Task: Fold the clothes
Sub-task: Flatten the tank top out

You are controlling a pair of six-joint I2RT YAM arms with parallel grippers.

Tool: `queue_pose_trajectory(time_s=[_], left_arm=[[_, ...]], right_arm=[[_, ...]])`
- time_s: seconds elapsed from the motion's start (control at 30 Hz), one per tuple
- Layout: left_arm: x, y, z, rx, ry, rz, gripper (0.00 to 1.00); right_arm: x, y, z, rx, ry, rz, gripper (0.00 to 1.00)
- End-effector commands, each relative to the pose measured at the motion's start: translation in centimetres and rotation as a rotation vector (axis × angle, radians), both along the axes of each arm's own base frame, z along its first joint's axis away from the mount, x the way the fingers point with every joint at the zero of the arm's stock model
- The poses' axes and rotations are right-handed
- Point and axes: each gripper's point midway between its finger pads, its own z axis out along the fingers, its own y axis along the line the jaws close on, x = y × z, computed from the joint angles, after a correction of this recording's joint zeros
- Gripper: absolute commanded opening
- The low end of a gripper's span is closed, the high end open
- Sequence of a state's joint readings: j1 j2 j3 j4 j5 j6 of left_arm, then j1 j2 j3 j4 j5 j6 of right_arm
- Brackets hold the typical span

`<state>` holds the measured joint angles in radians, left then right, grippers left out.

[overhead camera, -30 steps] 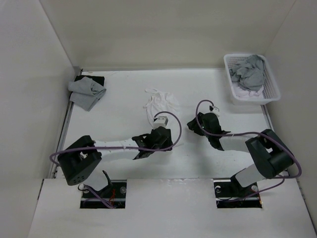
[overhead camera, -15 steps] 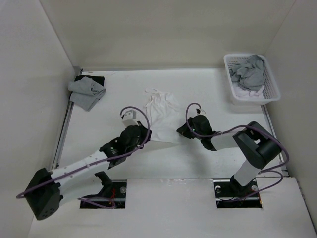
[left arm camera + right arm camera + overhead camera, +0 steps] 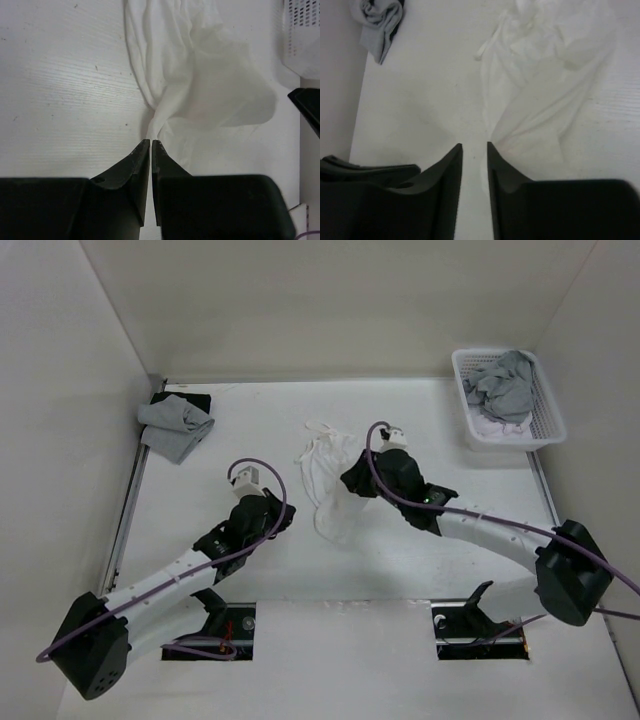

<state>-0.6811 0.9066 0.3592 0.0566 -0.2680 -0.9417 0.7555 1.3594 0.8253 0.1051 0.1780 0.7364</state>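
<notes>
Left hand (image 3: 150,141), nearest the arm bases, has its two dark fingers nearly closed above the desk, to the left of the plain white garment of thin soft fabric (image 3: 200,75); the cloth lies on the desk beyond the fingers, so I judge that this hand holds nothing; a little farther out and to the right, the right hand (image 3: 474,145) hovers with its fingers apart and only the bare white desk (image 3: 420,100) between them, the garment's edge lying just beside its right finger, not held.

From above, the garment (image 3: 330,475) lies mid-desk between the two hands as a narrow, rumpled strip running away from the arms, with thin white cord loops (image 3: 318,428) at its far end; it is neither flat nor folded.

Beyond it, a white plastic lattice basket (image 3: 548,420) holding crumpled grey cloth (image 3: 505,385) sits at the far right corner, and a folded grey cloth (image 3: 175,427) lies at the far left.

The step in hand looks like spreading, with no fold made yet; the next move calls for the left hand to reach the near edge and grip it, then both to draw apart and lay the fabric flat.
</notes>
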Motion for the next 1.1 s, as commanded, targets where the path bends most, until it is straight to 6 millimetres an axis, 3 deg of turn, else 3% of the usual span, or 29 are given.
queue_pose_trajectory(time_s=[0.0, 0.07, 0.13, 0.3, 0.43, 0.5, 0.8, 0.93, 1.07], left_arm=[[0.0, 0.3, -0.4, -0.029, 0.008, 0.011, 0.07], [-0.6, 0.7, -2.6, 0.017, 0.081, 0.003, 0.1], [-1.1, -0.3, -3.5, 0.046, 0.117, -0.047, 0.11], [-3.5, -5.2, -5.0, 0.105, 0.176, -0.209, 0.17], [-4.3, -9.3, -5.1, 0.067, 0.198, -0.26, 0.29], [-4.7, -10.7, -5.2, 0.042, 0.22, -0.262, 0.32], [-5.1, -11.4, -9.6, 0.07, 0.386, -0.142, 0.33], [-4.3, -10.9, -10.3, 0.072, 0.384, -0.078, 0.33], [-4.2, -10.6, -10.0, 0.044, 0.359, -0.075, 0.14]], right_arm=[[-3.1, -2.0, -4.9, -0.268, 0.099, 0.017, 0.4], [-3.4, -3.0, -6.0, -0.283, 0.093, -0.024, 0.42], [-3.1, -4.0, -6.2, -0.253, 0.093, -0.066, 0.43], [-2.1, -5.1, -5.1, -0.203, 0.043, -0.105, 0.46], [-1.5, -5.3, -5.1, -0.197, 0.029, -0.112, 0.31], [-1.6, -5.2, -5.2, -0.184, 0.021, -0.105, 0.29], [-2.2, -4.9, -4.3, -0.085, -0.036, -0.092, 0.34], [-2.6, -5.4, -3.8, -0.054, -0.056, -0.097, 0.38], [-2.6, -6.6, -5.0, -0.061, -0.034, -0.127, 0.45]])
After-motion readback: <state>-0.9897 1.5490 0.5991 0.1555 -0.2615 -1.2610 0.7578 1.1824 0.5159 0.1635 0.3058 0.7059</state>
